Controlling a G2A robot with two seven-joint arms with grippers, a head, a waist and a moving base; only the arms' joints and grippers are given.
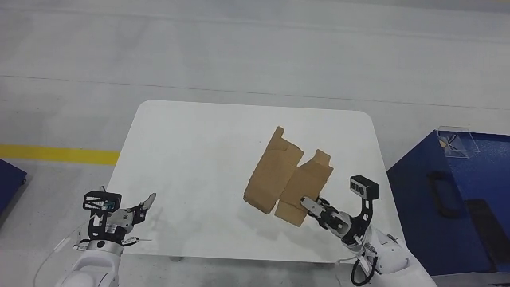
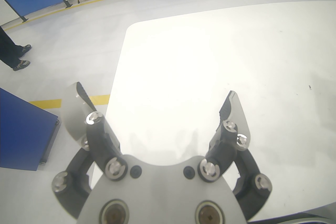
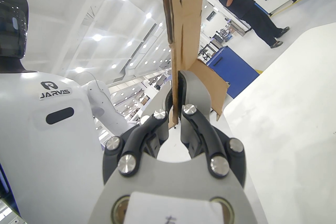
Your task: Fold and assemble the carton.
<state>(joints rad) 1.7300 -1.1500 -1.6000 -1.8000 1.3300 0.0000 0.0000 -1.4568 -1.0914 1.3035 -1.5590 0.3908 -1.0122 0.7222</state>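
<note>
A flat brown cardboard carton is held up above the right part of the white table. My right gripper is shut on its near edge. In the right wrist view the carton rises edge-on from between the right gripper's fingers, with a flap bent out to one side. My left gripper sits at the table's near left corner. In the left wrist view it stands wide open over bare tabletop, with nothing between its fingers.
A blue cabinet stands right of the table with a clear plastic box on its top. Another blue cabinet stands off the table's left side. The table's left and middle are bare.
</note>
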